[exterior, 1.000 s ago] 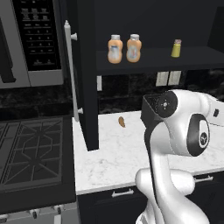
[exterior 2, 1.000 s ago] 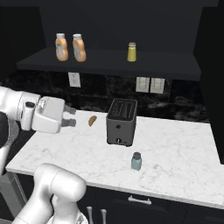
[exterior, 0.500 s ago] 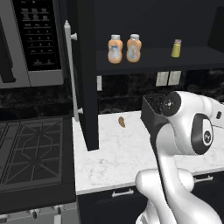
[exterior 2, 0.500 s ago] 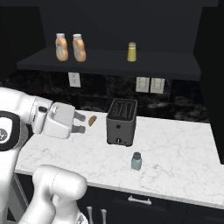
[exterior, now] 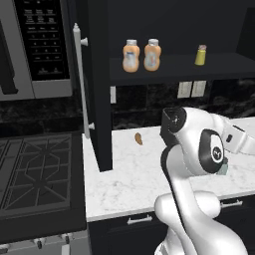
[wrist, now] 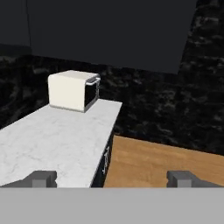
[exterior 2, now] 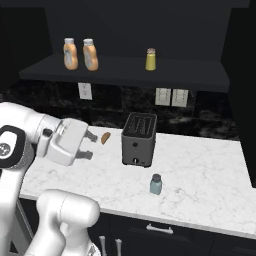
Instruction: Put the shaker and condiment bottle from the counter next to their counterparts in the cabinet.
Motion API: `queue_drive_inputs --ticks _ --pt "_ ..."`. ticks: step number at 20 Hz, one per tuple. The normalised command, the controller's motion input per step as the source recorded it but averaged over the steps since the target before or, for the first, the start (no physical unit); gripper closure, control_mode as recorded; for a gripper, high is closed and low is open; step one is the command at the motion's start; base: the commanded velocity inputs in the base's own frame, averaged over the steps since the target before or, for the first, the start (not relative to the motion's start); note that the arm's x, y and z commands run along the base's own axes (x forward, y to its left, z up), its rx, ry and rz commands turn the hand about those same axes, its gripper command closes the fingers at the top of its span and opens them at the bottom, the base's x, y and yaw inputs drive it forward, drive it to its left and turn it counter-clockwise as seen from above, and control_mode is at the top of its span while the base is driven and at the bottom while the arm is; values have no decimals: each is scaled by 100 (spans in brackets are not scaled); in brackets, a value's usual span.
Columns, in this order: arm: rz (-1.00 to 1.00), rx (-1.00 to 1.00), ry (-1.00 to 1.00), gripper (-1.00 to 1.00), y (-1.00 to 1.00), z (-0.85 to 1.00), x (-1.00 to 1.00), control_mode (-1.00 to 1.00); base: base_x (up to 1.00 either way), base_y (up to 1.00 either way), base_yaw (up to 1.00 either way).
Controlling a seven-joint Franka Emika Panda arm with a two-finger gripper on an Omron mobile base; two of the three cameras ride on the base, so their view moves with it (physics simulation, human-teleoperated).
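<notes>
At the far left of the left base view hangs a steel microwave (exterior: 37,50) above the black stove top (exterior: 35,174). Next to it stands the tall black door of the black wall cabinet (exterior: 97,84), with its long silver bar handle (exterior: 79,82). On the dark inner shelf (exterior: 179,69) two squat orange plastic bottles with pale labels and white caps stand close together, the left orange bottle (exterior: 130,56) and the right orange bottle (exterior: 152,55); I cannot tell which one is the condiment bottle of the task. Further right on the same shelf, well apart from them, stands the small yellow-green shaker with a tan cap (exterior: 200,55).

Below, on the white marble-patterned counter (exterior: 129,174), a small brown oval thing (exterior: 138,139) lies near the back wall. In the right base view the white arm's two-finger gripper (exterior 2: 90,145) hangs above the left part of the counter, pointing to the right toward this brown thing, and its jaws stand wide apart with nothing between them. To its right stands a dark grey two-slot toaster (exterior 2: 139,139). In front of the toaster, nearer the counter's front edge, the small pale blue-grey shaker with a grey cap (exterior 2: 156,184) stands upright on the marble, well apart from the gripper.

In the hand view the two dark fingertips (wrist: 43,178) are far apart, and beyond them a cream-white box-shaped appliance (wrist: 73,91) sits at the far end of a marble top.
</notes>
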Motion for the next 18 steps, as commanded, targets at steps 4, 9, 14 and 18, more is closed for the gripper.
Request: queue_drive_inputs --ticks 4,9,14,18 --pt "-9 -30 -45 -100 -16 -100 -55 -100 0 0 0" --pt "0 -12 -22 -100 -21 -69 -37 -100 0 0 0" --pt "0 0 -2 -100 -36 -20 -13 -100 0 0 0" --pt "7 0 -5 -100 -92 -88 -47 -100 0 0 0"
